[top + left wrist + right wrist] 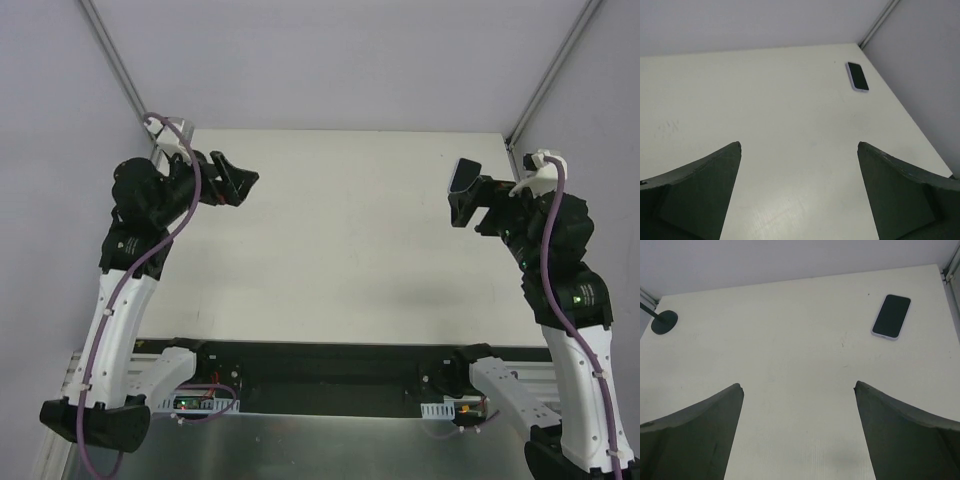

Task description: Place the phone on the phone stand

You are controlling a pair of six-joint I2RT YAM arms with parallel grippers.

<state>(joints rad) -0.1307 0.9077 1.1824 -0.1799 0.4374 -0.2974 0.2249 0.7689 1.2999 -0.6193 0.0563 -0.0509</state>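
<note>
The phone (pixel 857 76) lies flat, dark screen up, near the table's far right edge in the left wrist view. The right wrist view has the phone (pixel 891 316) at upper right. The phone stand (pixel 663 321) shows only its round black base and a bit of post at the far left of that view; its cradle is cut off. Only the phone shows in the top view. My left gripper (pixel 245 188) (pixel 799 145) is open and empty above the table's left side. My right gripper (pixel 458 192) (pixel 797 385) is open and empty above the right side. Both are far from the phone.
The white table (pixel 350 250) is boxed in by pale walls with metal corner rails (pixel 115 70) at the back left and back right. A dark gap with cables (pixel 200 400) runs along the near edge by the arm bases.
</note>
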